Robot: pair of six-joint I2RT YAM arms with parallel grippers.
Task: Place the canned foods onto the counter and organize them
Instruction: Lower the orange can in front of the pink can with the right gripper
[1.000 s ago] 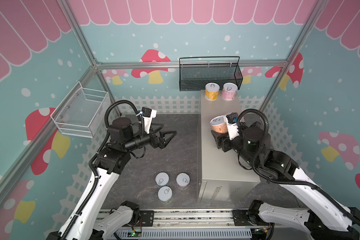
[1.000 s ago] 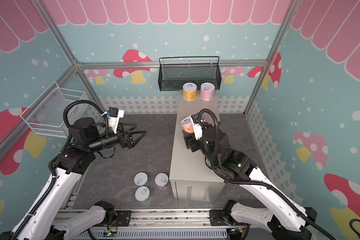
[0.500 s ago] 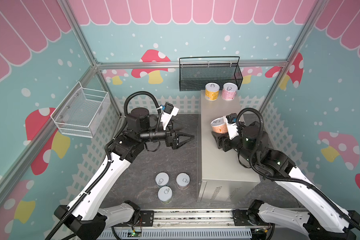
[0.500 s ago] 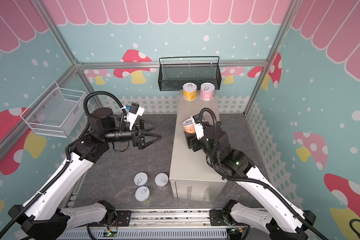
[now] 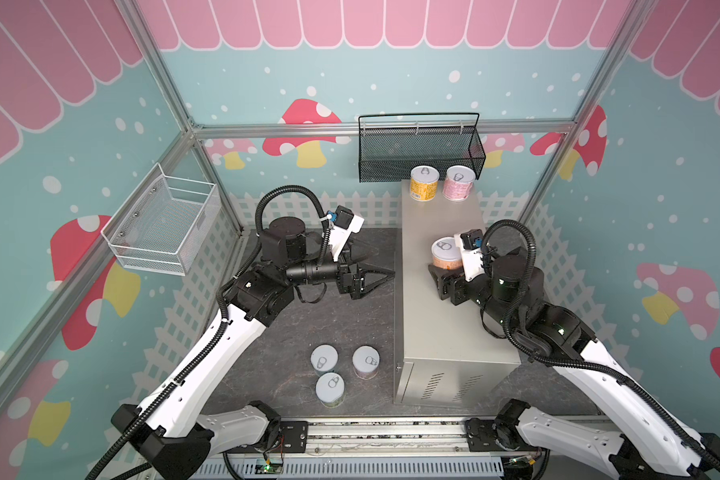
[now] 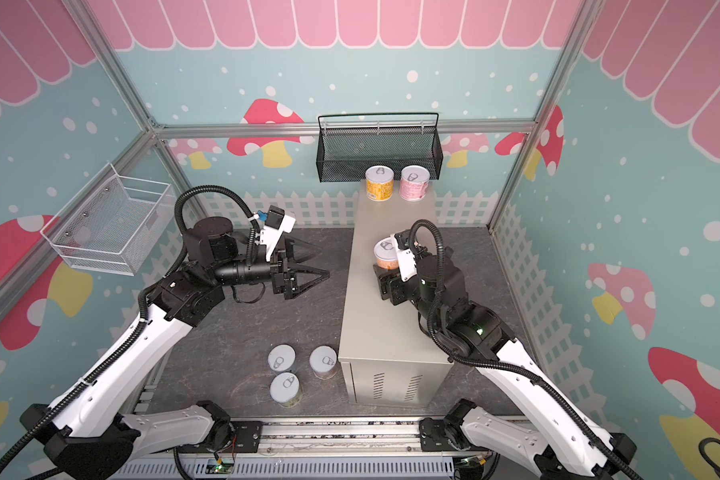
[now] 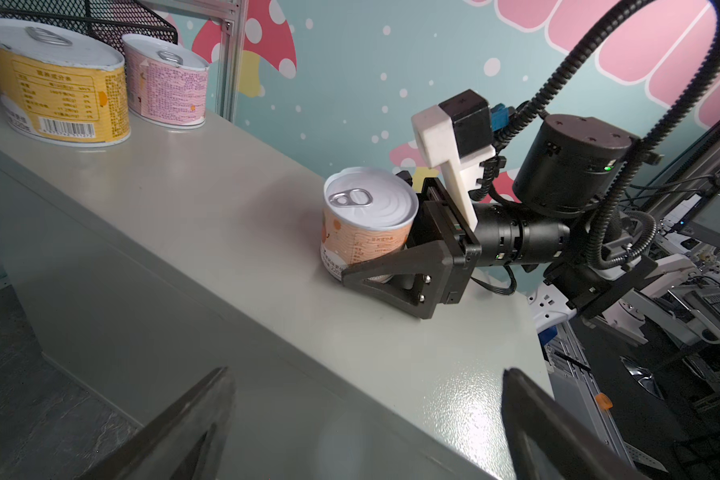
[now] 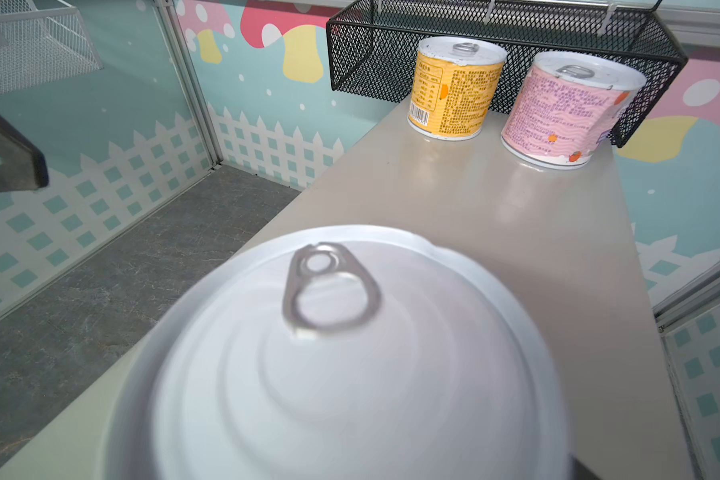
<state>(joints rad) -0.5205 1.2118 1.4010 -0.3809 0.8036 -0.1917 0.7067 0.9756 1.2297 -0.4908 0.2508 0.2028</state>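
Starting at the left, the left gripper (image 5: pixel 385 262) hung spread wide and empty above the dark tabletop (image 5: pixel 308 324), its tips aimed at the left wall of the cabinet (image 5: pixel 441 332) and just short of it. Near the tabletop's front edge stood three cans, all upright with lids up: the left can (image 5: pixel 324 359), the front can (image 5: pixel 330 386) and the right can (image 5: pixel 366 360), the last just beside the cabinet's front left corner. They lay below and behind that gripper's tips, toward the front edge, so by my reading it was the nearer arm for all three and would need to turn down and draw back to reach one. On the cabinet's top, about midway along its length, the orange can (image 5: pixel 445 249) stood upright, its axis vertical. The right gripper (image 5: pixel 441 272) came at it from the front, with a jaw on either side of the label's lower part; whether they clamped it or stood just clear could not be told. The can lay straight ahead of that gripper, toward the back edge, where the yellow can (image 5: pixel 424 183) and the pink can (image 5: pixel 458 183) sat side by side, well apart from it
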